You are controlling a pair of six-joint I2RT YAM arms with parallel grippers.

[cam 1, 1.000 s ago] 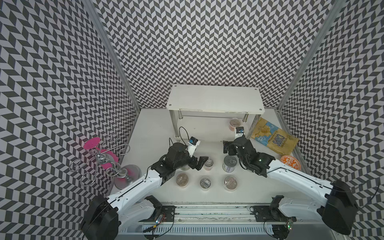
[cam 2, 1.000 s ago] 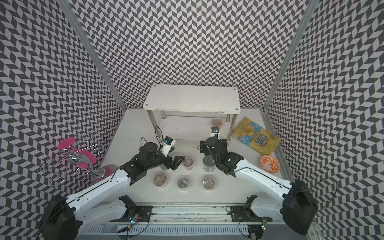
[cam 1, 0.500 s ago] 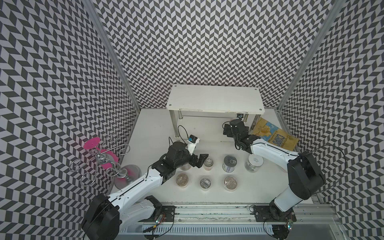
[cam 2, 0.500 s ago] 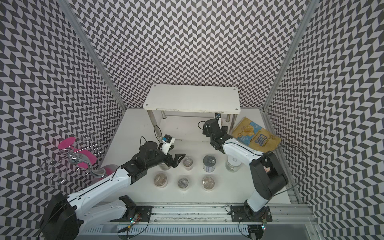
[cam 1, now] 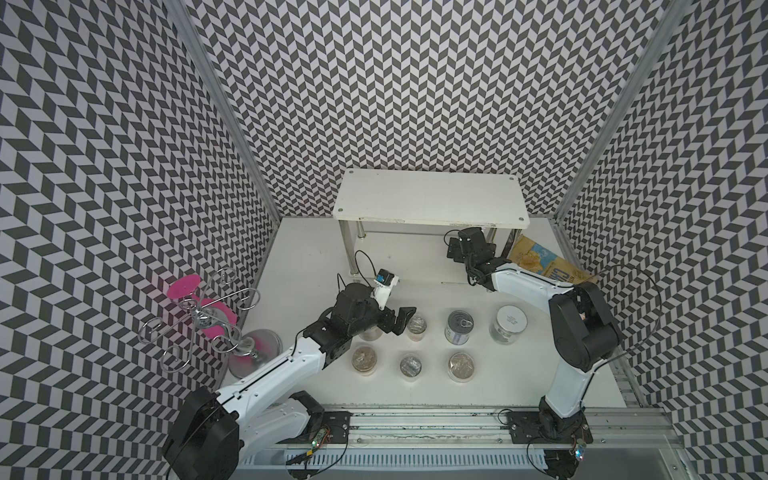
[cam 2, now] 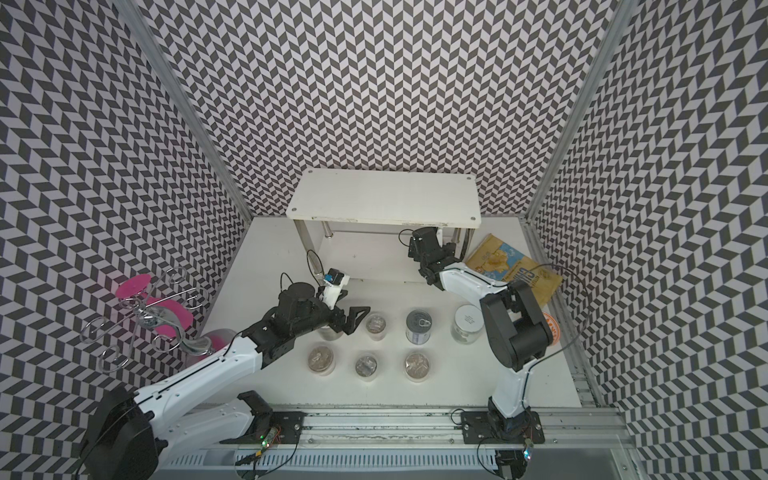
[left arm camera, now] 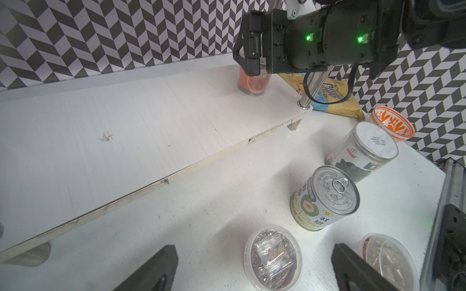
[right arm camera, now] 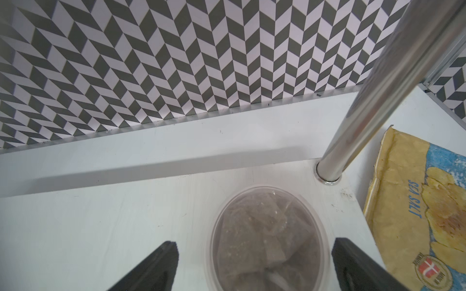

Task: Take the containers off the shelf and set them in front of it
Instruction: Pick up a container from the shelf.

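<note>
White table (cam 1: 299, 257) with a two-tier shelf (cam 1: 428, 195) at the back. One cup (right arm camera: 269, 239) sits on its lower board (left arm camera: 126, 126). On the table in front — a can (cam 1: 460, 327), jar (cam 1: 508, 324) and four cups (cam 1: 410, 365); chips bag (cam 1: 544, 266), bowl (left arm camera: 392, 124) and wire stand (cam 1: 216, 320) at the sides.

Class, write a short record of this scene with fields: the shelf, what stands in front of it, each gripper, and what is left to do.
Shelf: one film-topped cup on the lower board, beside a chrome leg
In front: tin can, lidded jar, four more cups, plus a clear container mostly hidden under the left arm
Right gripper: open, fingers either side of the shelf cup
Left gripper: open, empty, above the front containers
Left to do: the shelf cup
</note>
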